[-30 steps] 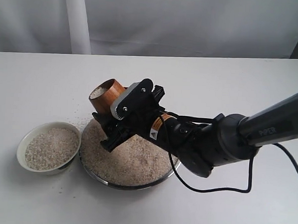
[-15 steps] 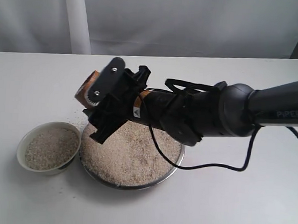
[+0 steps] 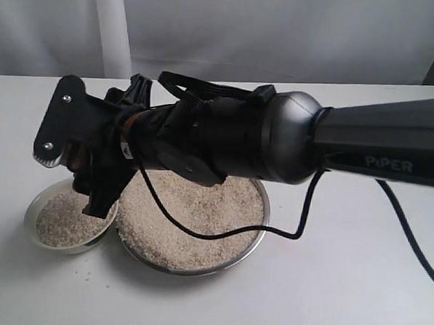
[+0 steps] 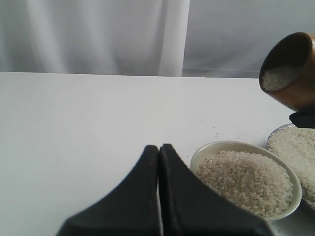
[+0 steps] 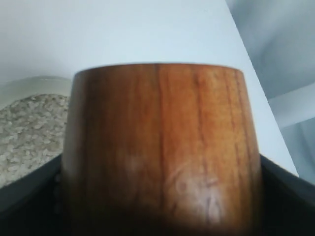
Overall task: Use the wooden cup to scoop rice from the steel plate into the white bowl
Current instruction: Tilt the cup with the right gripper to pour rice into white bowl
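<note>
The wooden cup [image 4: 294,73] hangs tilted above the white bowl [image 4: 216,146], with rice [image 4: 276,77] inside its mouth. My right gripper [image 3: 77,161] is shut on the cup [image 5: 157,142] and reaches across to the left, hiding it in the exterior view. The bowl [image 3: 29,218] holds a heap of rice [image 3: 62,221]. Right beside it the steel plate [image 3: 263,227] is covered with rice [image 3: 192,219]. My left gripper [image 4: 158,147] is shut on nothing, well above the table just short of the bowl.
The right arm's thick black body [image 3: 276,136] and its cable [image 3: 301,225] stretch over the plate's far side. A few loose grains [image 4: 216,130] lie on the white table behind the bowl. A white curtain [image 4: 98,34] closes the back.
My right gripper has carried the cup leftward from above the steel plate to above the white bowl, rolling as it went. The left gripper has stayed shut and still.
</note>
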Robot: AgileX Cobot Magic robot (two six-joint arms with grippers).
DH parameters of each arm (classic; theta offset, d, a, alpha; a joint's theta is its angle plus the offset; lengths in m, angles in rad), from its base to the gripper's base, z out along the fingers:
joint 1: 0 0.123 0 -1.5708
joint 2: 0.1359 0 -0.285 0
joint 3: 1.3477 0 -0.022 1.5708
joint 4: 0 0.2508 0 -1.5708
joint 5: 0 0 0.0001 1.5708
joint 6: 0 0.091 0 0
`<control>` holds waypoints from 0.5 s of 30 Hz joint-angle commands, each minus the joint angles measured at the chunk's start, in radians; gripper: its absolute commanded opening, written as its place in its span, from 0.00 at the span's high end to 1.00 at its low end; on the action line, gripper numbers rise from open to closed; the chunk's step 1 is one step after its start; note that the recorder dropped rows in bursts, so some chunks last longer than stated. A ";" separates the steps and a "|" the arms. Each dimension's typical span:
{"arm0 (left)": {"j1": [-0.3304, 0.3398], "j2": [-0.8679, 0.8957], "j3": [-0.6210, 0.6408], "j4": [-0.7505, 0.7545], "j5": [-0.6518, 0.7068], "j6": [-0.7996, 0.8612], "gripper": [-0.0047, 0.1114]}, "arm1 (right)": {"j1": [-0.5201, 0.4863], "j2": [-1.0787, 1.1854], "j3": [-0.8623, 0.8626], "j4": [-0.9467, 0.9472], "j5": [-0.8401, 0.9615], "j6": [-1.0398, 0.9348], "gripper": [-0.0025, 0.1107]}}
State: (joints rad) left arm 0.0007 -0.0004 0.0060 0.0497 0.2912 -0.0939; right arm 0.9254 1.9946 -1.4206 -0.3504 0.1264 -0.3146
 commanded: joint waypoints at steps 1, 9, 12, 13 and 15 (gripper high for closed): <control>-0.005 0.000 -0.006 -0.006 -0.007 -0.002 0.96 | 0.026 0.013 -0.051 -0.006 0.059 -0.038 0.98; -0.005 0.000 -0.006 -0.006 -0.007 -0.002 0.96 | 0.052 0.108 -0.160 -0.037 0.227 -0.182 0.98; -0.005 0.000 -0.006 -0.006 -0.007 -0.002 0.96 | 0.054 0.116 -0.164 -0.062 0.236 -0.226 0.98; -0.005 0.000 -0.006 -0.006 -0.007 -0.002 0.96 | 0.054 0.116 -0.164 -0.063 0.236 -0.242 0.98; -0.005 0.000 -0.006 -0.006 -0.007 -0.002 0.96 | 0.054 0.118 -0.164 -0.066 0.238 -0.259 0.98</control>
State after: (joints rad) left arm 0.0007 -0.0004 0.0060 0.0497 0.2912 -0.0939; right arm 0.9757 2.1185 -1.5702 -0.4009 0.3750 -0.5358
